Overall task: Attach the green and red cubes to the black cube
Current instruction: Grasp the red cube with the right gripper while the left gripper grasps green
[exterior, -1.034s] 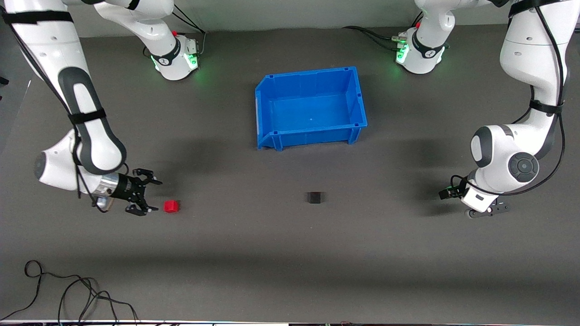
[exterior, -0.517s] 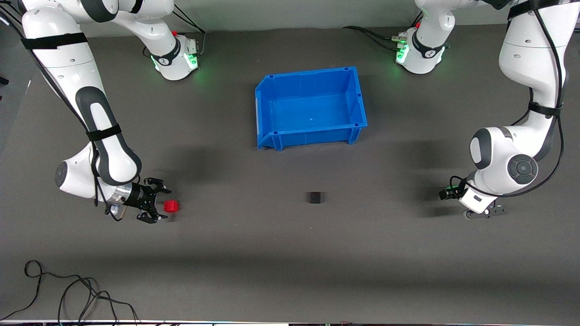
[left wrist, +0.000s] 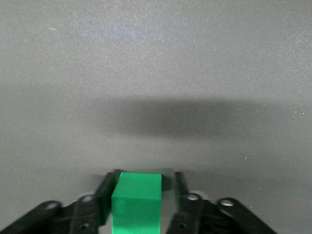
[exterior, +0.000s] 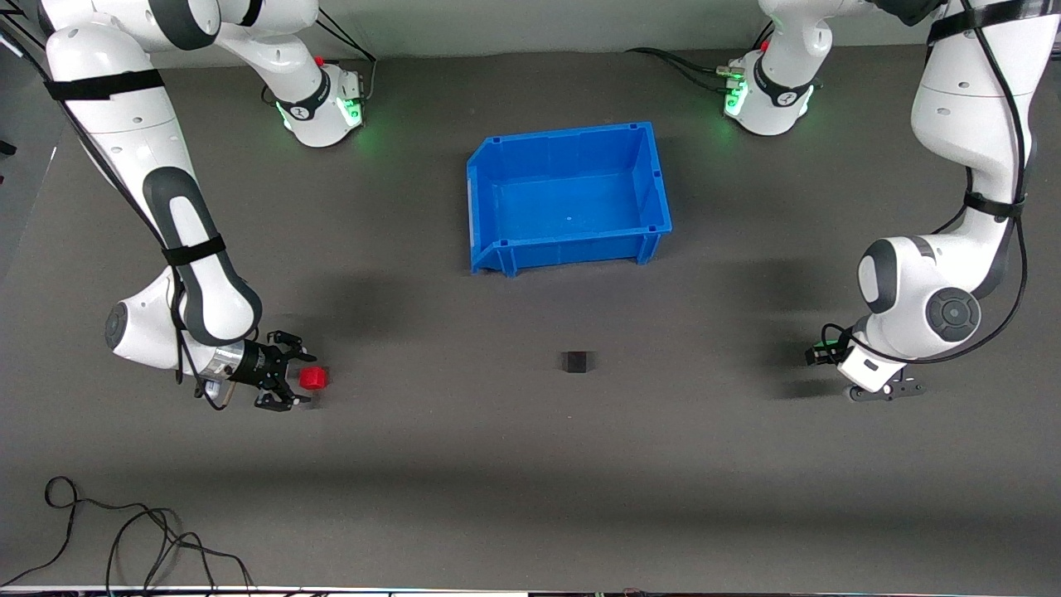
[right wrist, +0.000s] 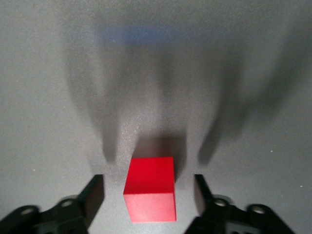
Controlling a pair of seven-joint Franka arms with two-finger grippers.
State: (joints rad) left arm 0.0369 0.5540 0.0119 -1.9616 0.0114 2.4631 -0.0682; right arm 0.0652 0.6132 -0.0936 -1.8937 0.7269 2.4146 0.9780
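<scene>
red cube (exterior: pixel 313 378): sitting on the dark surface (exterior: pixel 530 464) toward the right arm's end, well apart from everything else. In the right wrist view it (right wrist: pixel 150 189) sits square between the two black fingers, with a clear gap on each side.

right gripper (exterior: pixel 286 382): down low at the red cube, jaws spread wide, nothing pinched yet. Looks to me like it's lined up for the grab.

green cube (left wrist: pixel 136 202): just a bit of it shows from the front, between the left gripper's fingers. The left wrist view shows it between the fingers (left wrist: pixel 106 195), not yet touching on both sides as far as I can tell.

left gripper (exterior: pixel 885 390): low over the surface at the left arm's end, jaws closing around the green cube.

black cube (exterior: pixel 576 361): alone mid-surface, nearer the front camera than the blue bin (exterior: pixel 497 178), roughly in line with the red one.

blue bin: nothing in it that I can see, and not involved right now.

handling guess: these look like small, rigid, light blocks with flat smooth faces. Best bet is pinching two opposite flat sides, centred, so it doesn't twist or squirt out. Leave the face that meets the black cube uncovered.

risk: the black cube is loose and probably light, so a push from one side could just slide it.
</scene>
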